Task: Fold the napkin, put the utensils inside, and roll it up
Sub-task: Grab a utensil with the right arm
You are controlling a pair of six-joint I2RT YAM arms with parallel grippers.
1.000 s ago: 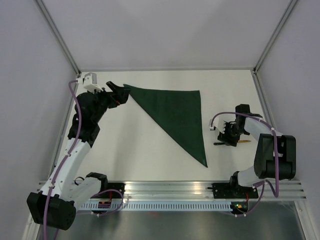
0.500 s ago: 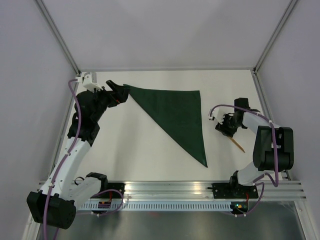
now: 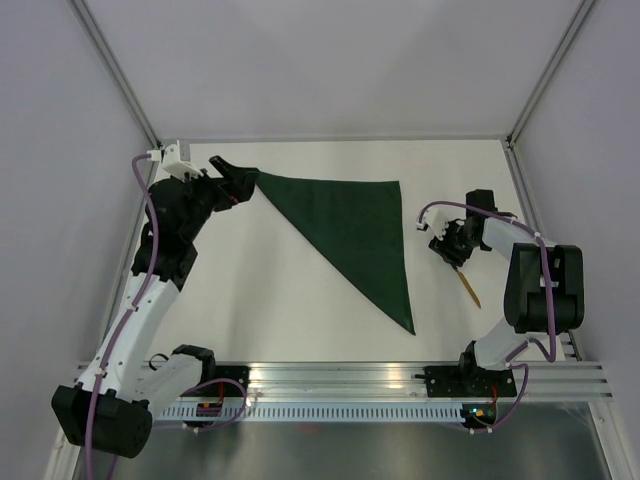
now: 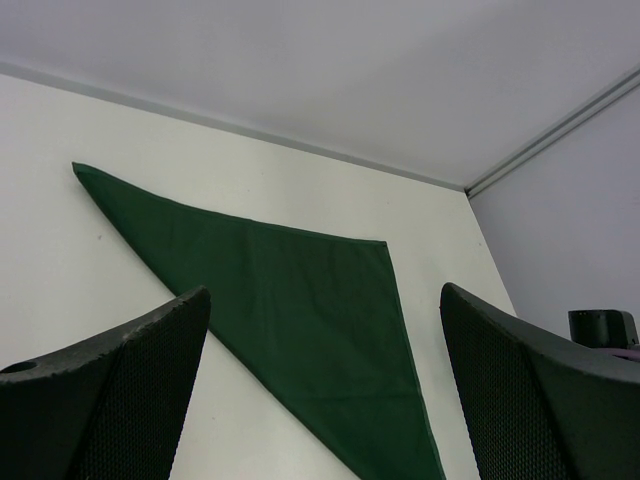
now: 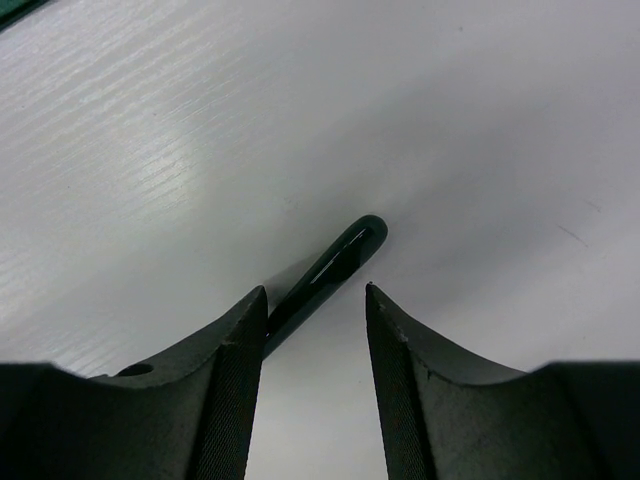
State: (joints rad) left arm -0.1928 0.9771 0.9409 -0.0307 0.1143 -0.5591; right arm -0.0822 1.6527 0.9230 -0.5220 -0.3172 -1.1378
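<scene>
My right gripper [image 3: 449, 250] had narrowed its jaws around the knife [image 3: 466, 283] handle at frame right, not yet clamped, and the knife had swung diagonal. My left gripper [image 3: 236, 180] gaped beside the folded napkin [image 3: 350, 225], upper centre. A pickup looked close.

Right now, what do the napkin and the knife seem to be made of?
Napkin: thin cloth, matte dark green; it lies flat, no shine. Knife handle: likely glossy black plastic, from its bright highlight. Blade: orange-tan, perhaps wood or plastic; too small to tell.
</scene>
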